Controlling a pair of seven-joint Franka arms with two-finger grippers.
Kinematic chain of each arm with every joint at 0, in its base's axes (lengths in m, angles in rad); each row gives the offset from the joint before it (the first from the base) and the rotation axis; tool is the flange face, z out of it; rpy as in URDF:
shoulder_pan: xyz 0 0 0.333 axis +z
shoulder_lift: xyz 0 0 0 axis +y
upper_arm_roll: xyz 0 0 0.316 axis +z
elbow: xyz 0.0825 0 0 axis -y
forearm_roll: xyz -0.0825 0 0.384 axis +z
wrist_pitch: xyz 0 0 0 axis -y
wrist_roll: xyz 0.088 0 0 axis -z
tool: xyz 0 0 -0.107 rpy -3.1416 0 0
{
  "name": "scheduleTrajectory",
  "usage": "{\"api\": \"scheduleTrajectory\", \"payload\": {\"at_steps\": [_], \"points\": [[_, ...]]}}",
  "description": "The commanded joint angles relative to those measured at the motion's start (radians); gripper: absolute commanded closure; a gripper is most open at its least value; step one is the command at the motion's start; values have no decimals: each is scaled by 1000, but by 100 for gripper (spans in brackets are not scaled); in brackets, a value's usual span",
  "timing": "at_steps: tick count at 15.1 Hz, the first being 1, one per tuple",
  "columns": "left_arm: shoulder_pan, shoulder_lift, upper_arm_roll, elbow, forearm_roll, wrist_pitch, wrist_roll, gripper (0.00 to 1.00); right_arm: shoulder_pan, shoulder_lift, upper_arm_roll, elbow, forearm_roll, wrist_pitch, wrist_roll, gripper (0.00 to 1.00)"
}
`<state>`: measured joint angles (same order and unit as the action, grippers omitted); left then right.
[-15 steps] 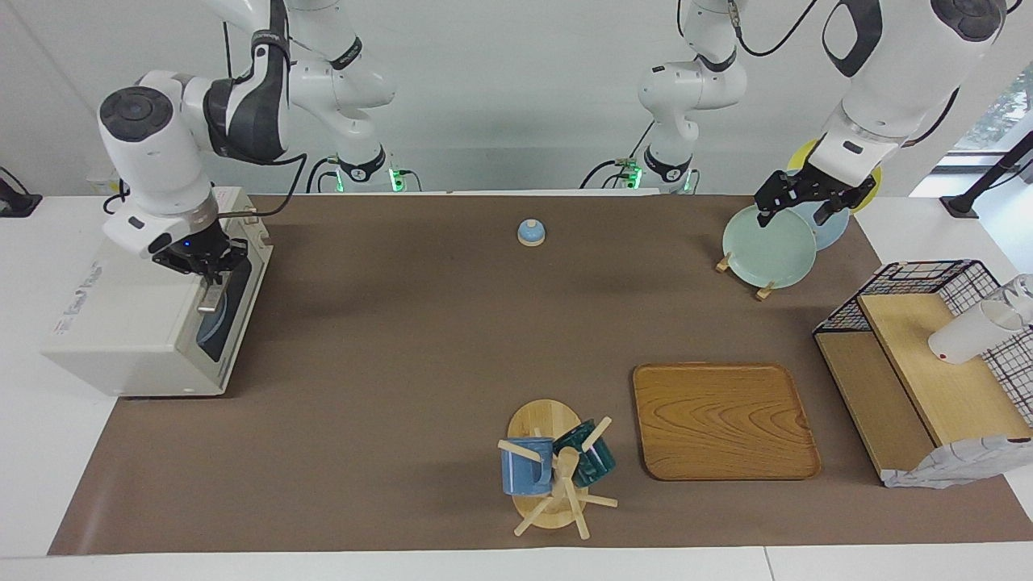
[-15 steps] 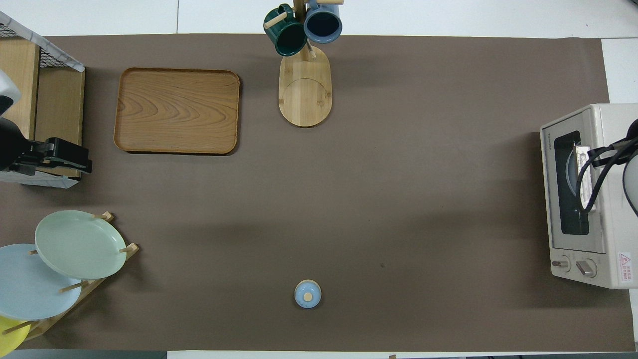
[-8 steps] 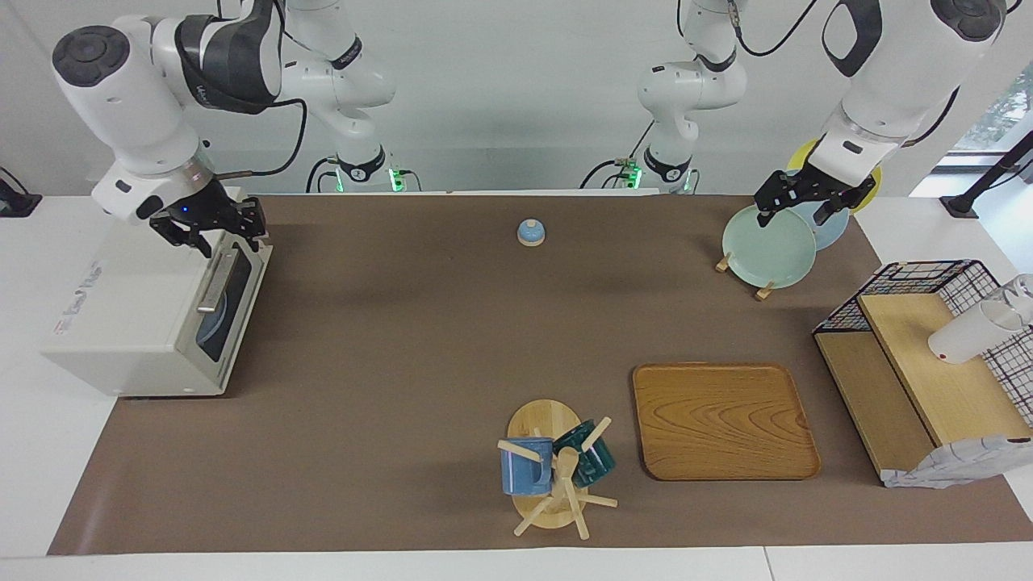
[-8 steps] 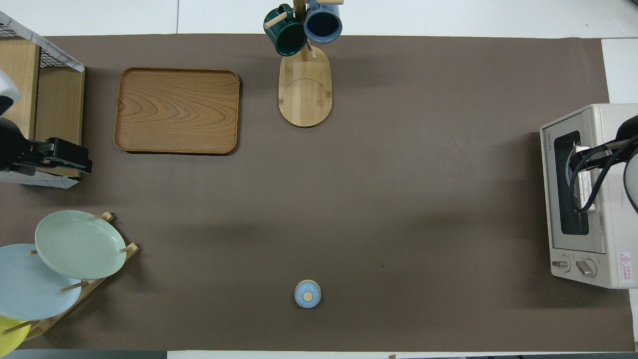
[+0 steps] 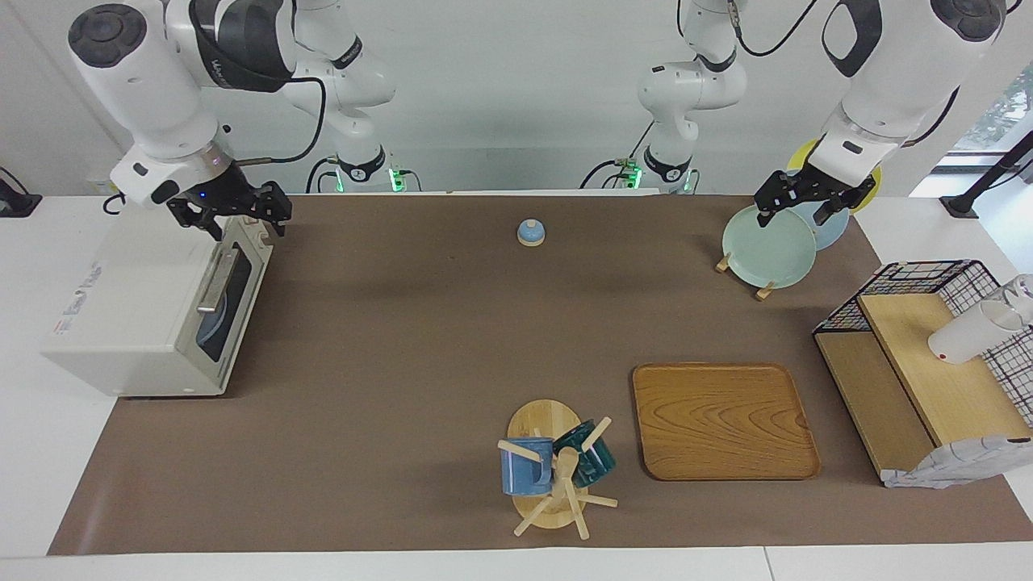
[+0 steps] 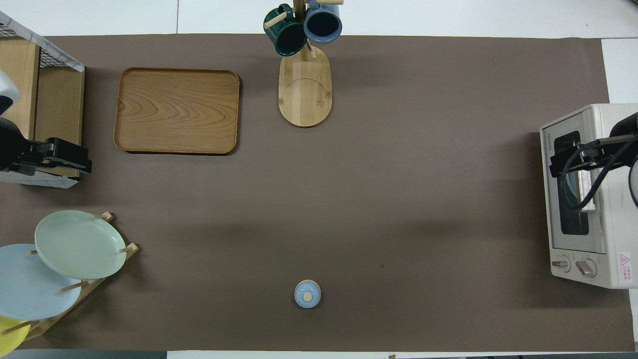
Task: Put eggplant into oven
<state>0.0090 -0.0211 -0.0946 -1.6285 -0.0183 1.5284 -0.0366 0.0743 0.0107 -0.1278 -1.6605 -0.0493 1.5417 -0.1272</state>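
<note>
Oven (image 5: 153, 311): stands at the right arm's end of the table, its door shut, its front turned toward the middle of the mat (image 5: 403, 339). A silver handle (image 5: 215, 281) runs along the door's top edge; the two knobs (image 6: 573, 265) sit at the end of the front nearer the robots.
Eggplant: cannot be seen in either view; a pale round shape shows through the dark door glass (image 6: 573, 187), but what it is cannot be told.
Right gripper (image 5: 234, 216): up in the air over the oven's top corner nearest the robots, clear of the handle, fingers spread apart and holding nothing. In the overhead view (image 6: 573, 162) it covers part of the door glass.
Left gripper (image 5: 807, 203): hangs over the plate rack at the left arm's end, fingers spread wide, empty, just above the green plate (image 5: 768, 246); the arm waits.
Plates: green, blue (image 6: 25, 289) and yellow (image 6: 7, 335) stand in the rack (image 6: 107, 271).
Tray (image 5: 722, 420): wooden, farther from the robots than the plates.
Mug tree (image 5: 557, 476): beside the tray, carrying a blue mug (image 5: 524, 466) and a green mug (image 5: 587, 457).
Bell (image 5: 531, 232): small, blue, near the robots at mid-table.
Shelf (image 5: 920, 379): wood and wire, at the left arm's end.
</note>
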Motion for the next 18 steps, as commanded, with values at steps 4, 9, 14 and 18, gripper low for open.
{"api": "scheduleTrajectory", "payload": {"at_steps": [4,9,14,18], "points": [[19,-16,-11,-10,-6,-5,6,0,-21,15,-12,42,22,-18,1,0],[19,-14,-11,-10,-6,-5,4,0,-41,15,-21,42,25,-22,1,0],[19,-14,-11,-10,-6,-5,6,0,-41,17,-15,48,29,-32,0,0],[19,-14,-11,-10,-6,-5,4,0,-31,35,-13,102,29,-32,3,0]]}}
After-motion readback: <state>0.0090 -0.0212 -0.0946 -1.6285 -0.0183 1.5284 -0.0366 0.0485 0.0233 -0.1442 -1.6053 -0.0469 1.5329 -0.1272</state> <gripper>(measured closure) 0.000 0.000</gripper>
